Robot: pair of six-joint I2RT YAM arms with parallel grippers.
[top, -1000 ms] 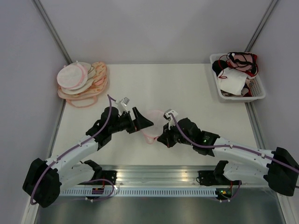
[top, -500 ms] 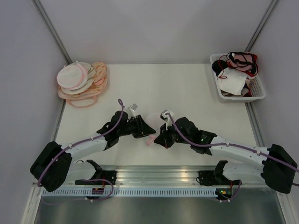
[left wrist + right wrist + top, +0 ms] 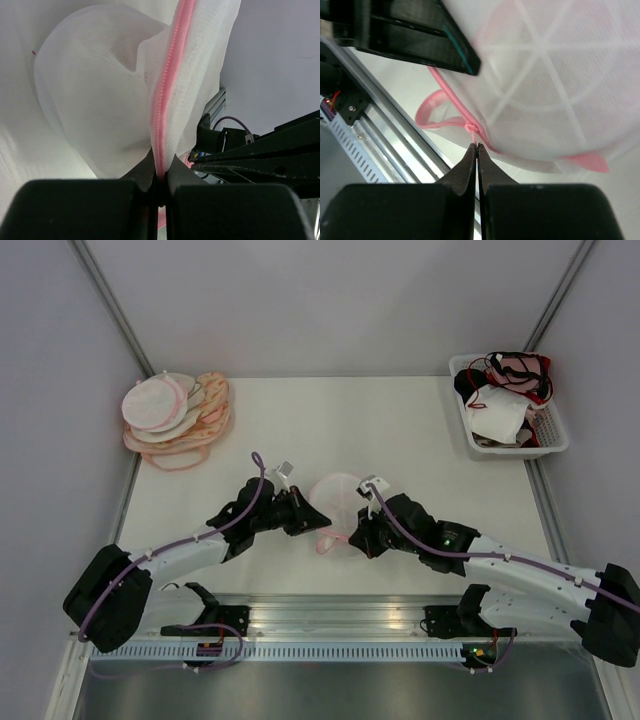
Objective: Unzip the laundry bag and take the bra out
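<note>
From above, the laundry bag [image 3: 338, 496] is at the table's [image 3: 400, 430] front between the left gripper [image 3: 316, 520] and right gripper [image 3: 354, 537]; the left wrist view shows that gripper pinching the pink zip [image 3: 167, 100], and the right wrist view shows tips pressed together on the pink cord [image 3: 470, 126].

No text or number is readable; the basket [image 3: 520, 450] seems too small to tell.

Right claw [image 3: 477, 146] on laundry bag [image 3: 545, 90]
</note>
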